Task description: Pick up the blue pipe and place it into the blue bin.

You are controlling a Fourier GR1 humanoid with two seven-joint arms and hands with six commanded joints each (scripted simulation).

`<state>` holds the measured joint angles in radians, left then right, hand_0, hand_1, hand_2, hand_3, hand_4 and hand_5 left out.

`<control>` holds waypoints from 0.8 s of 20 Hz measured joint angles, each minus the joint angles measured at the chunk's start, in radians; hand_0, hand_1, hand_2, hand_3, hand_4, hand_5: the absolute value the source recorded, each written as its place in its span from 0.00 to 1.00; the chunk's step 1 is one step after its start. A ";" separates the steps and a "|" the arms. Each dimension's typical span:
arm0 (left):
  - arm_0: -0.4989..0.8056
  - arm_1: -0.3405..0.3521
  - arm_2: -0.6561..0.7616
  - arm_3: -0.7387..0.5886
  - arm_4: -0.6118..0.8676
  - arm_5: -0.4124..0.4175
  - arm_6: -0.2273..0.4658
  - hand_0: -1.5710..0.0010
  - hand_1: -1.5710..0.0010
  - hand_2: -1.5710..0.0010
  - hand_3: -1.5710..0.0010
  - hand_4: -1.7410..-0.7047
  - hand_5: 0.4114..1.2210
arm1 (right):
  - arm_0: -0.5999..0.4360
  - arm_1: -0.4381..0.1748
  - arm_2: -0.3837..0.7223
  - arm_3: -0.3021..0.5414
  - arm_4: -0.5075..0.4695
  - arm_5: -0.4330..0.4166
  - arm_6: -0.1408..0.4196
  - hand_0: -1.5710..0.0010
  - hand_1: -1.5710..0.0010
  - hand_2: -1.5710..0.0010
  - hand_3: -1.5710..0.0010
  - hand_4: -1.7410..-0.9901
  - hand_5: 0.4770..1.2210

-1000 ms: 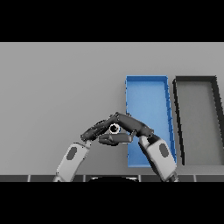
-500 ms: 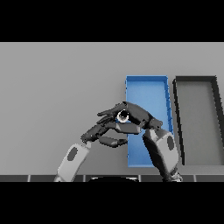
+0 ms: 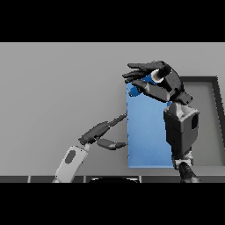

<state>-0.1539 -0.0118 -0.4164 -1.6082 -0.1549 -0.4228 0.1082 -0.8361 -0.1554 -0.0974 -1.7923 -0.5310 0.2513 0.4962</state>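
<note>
- The grey table (image 3: 52, 83) has a flat, matt, even surface with no grain or texture.
- The blue bin (image 3: 147, 140) looks like smooth, matt plastic, its floor a uniform blue.
- The dark bin (image 3: 215, 114), at 3 o'clock from the blue one, has a dull charcoal finish, smooth on rim and floor.
- The blue pipe (image 3: 154, 78) appears smooth, with a pale end face.
- The right hand (image 3: 165, 83) and left hand (image 3: 102, 132) are dark, satin, hard-looking; the forearm shells are smooth pale grey.
</note>
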 measured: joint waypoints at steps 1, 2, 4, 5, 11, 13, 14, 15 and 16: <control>-0.003 0.004 0.009 -0.001 0.007 -0.002 0.010 1.00 1.00 1.00 1.00 0.76 0.07 | -0.002 -0.019 -0.022 0.025 0.023 -0.006 0.001 0.00 0.00 0.00 0.00 0.32 1.00; 0.009 0.006 0.008 -0.003 0.009 -0.003 0.011 1.00 1.00 1.00 1.00 0.76 0.07 | 0.010 -0.040 -0.045 0.046 0.044 -0.002 -0.004 0.00 0.00 0.00 0.00 0.32 1.00; 0.013 0.013 0.015 -0.015 0.014 -0.001 0.012 1.00 1.00 1.00 1.00 0.76 0.08 | 0.038 -0.067 -0.091 0.087 0.064 0.003 0.011 0.00 0.00 0.00 0.00 0.32 1.00; 0.024 0.017 0.011 -0.025 0.015 -0.002 0.001 1.00 1.00 1.00 1.00 0.76 0.08 | 0.068 -0.065 -0.091 0.095 0.096 0.003 0.017 0.00 0.00 0.00 0.00 0.32 1.00; -0.007 0.002 0.014 0.006 -0.002 0.011 0.014 1.00 1.00 1.00 1.00 0.77 0.06 | 0.202 -0.054 -0.122 0.145 0.225 0.003 0.074 0.00 0.00 0.00 0.00 0.32 1.00; 0.000 0.005 0.008 0.011 -0.022 0.023 -0.005 1.00 1.00 1.00 1.00 0.78 0.06 | 0.255 -0.055 -0.135 0.136 0.245 0.006 0.111 0.00 0.00 0.00 0.00 0.32 1.00; -0.002 0.010 0.013 0.020 -0.026 0.025 -0.019 1.00 1.00 1.00 1.00 0.78 0.06 | 0.289 -0.049 -0.133 0.144 0.270 0.010 0.113 0.00 0.00 0.00 0.00 0.32 1.00; -0.004 0.004 0.010 0.015 -0.024 0.026 -0.021 1.00 1.00 1.00 1.00 0.79 0.06 | 0.321 -0.047 -0.118 0.144 0.282 -0.005 0.113 0.00 0.00 0.00 0.00 0.32 1.00; 0.004 0.013 0.012 0.013 -0.022 0.022 -0.040 1.00 1.00 1.00 1.00 0.79 0.06 | 0.349 -0.044 -0.109 0.146 0.300 -0.016 0.113 0.00 0.00 0.00 0.00 0.32 1.00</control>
<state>-0.1496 0.0012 -0.4049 -1.5953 -0.1774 -0.4007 0.0685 -0.4867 -0.1992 -0.2064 -1.6461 -0.2306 0.2355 0.6095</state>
